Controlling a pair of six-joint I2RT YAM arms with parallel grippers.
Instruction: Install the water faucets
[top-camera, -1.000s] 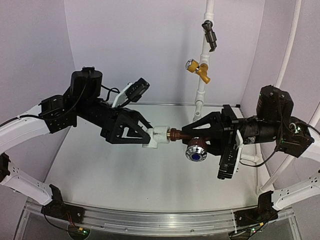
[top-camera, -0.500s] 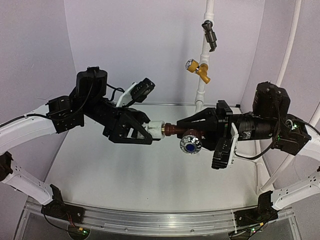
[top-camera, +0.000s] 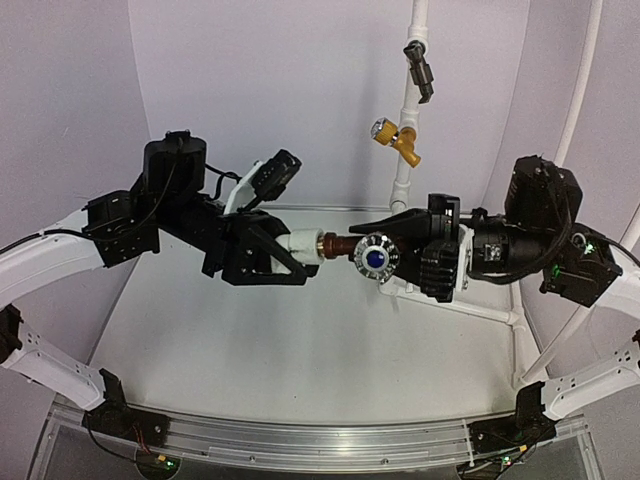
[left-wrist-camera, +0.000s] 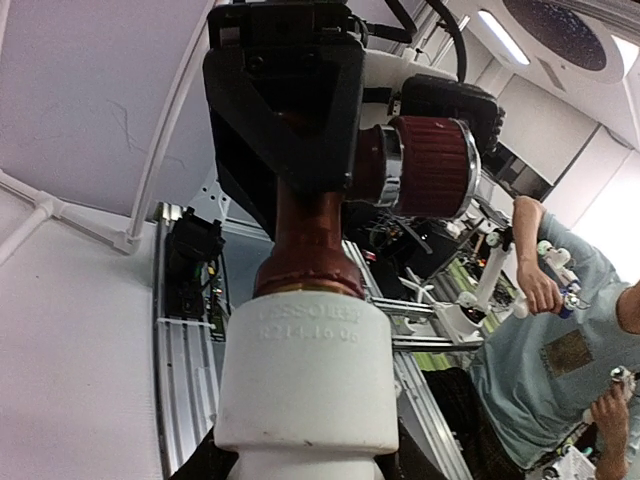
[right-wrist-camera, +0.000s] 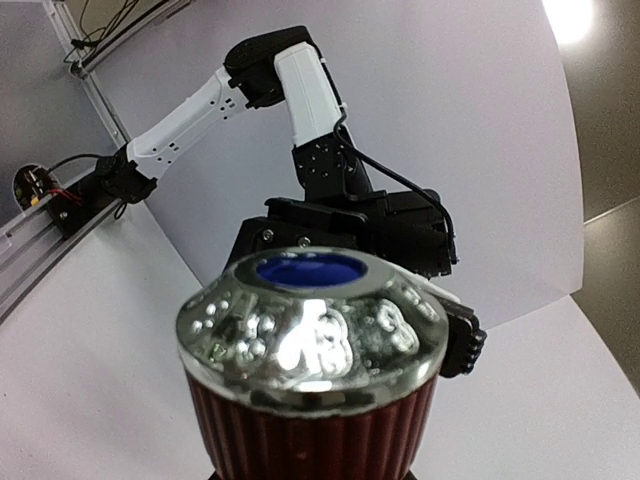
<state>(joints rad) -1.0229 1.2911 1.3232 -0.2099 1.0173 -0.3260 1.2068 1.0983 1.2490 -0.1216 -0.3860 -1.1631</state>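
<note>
The water faucet hangs in mid-air between both arms, dark reddish-brown, its round knob with the blue centre facing the top camera. Its stem enters the white elbow fitting. My left gripper is shut on that fitting, with dark fingers on either side of it. My right gripper is shut on the faucet body; its black fingers clasp it beside the ribbed knob. In the right wrist view the knob fills the foreground and hides my own fingers.
A white upright pipe at the back carries a yellow-brass valve and a dark grey valve. A white pipe frame lies on the table at the right, and another pipe rises along the right wall. A metal rail runs along the near edge.
The left gripper has kept hold of the white fitting. The right gripper turned the faucet, swinging the knob from low up to level. The joined parts rose and shifted left.
</note>
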